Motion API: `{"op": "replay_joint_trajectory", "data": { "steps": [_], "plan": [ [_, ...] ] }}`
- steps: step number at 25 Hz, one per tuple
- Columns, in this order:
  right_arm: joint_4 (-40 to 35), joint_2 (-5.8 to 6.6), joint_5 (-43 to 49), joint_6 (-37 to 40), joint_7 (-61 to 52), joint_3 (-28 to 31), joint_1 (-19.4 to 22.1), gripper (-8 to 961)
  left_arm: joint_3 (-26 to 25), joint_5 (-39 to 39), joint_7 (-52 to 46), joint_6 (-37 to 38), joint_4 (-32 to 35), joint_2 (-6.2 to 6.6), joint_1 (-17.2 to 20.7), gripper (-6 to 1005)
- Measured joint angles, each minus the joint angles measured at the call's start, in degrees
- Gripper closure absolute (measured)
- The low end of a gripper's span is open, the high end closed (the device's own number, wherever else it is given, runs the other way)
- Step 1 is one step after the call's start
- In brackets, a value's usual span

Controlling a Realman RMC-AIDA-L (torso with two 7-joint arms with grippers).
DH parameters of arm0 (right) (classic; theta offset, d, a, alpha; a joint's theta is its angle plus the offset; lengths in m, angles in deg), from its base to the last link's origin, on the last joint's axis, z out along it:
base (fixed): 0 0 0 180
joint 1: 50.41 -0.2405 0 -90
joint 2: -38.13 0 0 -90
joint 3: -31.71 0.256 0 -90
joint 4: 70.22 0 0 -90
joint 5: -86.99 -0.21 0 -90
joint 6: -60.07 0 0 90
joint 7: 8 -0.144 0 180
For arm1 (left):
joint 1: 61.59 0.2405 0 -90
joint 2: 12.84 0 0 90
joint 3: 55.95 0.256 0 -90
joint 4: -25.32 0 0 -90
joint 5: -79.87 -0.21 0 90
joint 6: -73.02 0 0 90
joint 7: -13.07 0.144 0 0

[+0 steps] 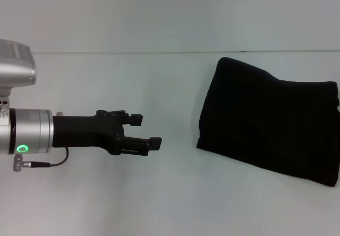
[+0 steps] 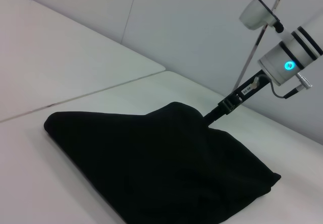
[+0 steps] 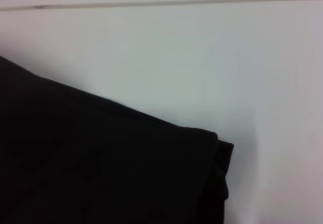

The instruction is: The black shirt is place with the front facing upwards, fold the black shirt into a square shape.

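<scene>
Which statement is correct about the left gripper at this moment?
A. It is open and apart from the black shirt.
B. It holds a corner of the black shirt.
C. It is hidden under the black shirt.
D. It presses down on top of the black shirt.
A: in the head view the left gripper stands with fingers spread over bare table, a clear gap away from the folded black shirt.

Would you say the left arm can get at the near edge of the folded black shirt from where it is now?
Probably yes. The left gripper hovers open over bare table, pointing toward the black shirt, and nothing lies in between. The right gripper is at the shirt's far side.
</scene>
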Motion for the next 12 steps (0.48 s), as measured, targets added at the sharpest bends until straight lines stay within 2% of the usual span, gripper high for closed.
{"op": "replay_joint_trajectory", "data": {
  "steps": [12],
  "plan": [
    [3.9, -1.12, 0.0, -4.1, 0.2, -1.8, -1.8, 935, 0.0, 0.2, 0.0, 0.3, 0.0, 0.0, 0.0, 50]
  ]
}}
